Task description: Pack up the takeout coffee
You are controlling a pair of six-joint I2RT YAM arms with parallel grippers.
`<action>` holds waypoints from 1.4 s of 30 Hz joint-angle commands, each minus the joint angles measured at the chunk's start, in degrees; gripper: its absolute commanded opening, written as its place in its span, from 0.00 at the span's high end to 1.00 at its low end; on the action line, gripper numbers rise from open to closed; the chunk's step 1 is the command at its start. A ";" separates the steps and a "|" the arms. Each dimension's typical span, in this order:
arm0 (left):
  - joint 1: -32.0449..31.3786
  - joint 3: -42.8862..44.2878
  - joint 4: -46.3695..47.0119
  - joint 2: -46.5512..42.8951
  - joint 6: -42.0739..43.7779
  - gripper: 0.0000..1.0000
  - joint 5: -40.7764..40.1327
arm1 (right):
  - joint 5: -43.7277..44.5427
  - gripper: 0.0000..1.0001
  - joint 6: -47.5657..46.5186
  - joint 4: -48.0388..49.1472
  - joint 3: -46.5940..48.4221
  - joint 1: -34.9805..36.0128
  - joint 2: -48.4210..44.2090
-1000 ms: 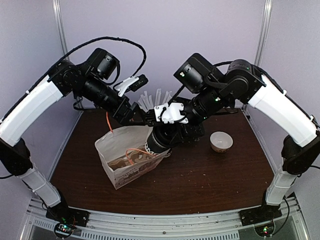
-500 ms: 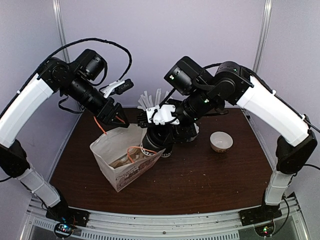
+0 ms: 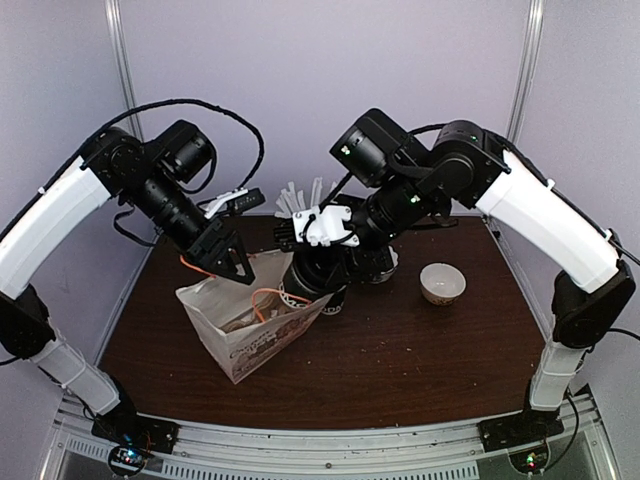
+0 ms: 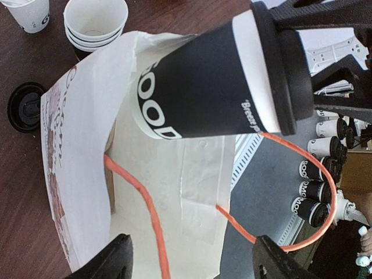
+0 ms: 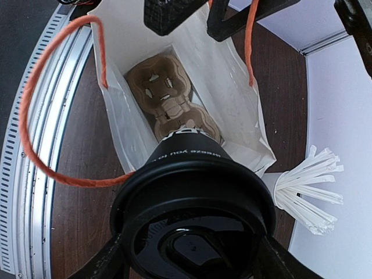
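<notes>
Right pincer clamps the takeout coffee at its lid end, tilted, base over the far right rim of the paper bag; left pincer gapes wide at the bag's left edge, gripping nothing (as far as I can see). Risk: the base snagging an orange handle or the rim, crumpling the bag, or missing the cardboard carrier inside

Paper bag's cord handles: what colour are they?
Orange. The handles show best in the left wrist view.
</notes>
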 commanded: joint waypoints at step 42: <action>-0.72 0.36 11.32 -10.42 3.87 0.10 -4.18 | 1.13 0.33 -0.41 0.92 0.03 0.49 -0.69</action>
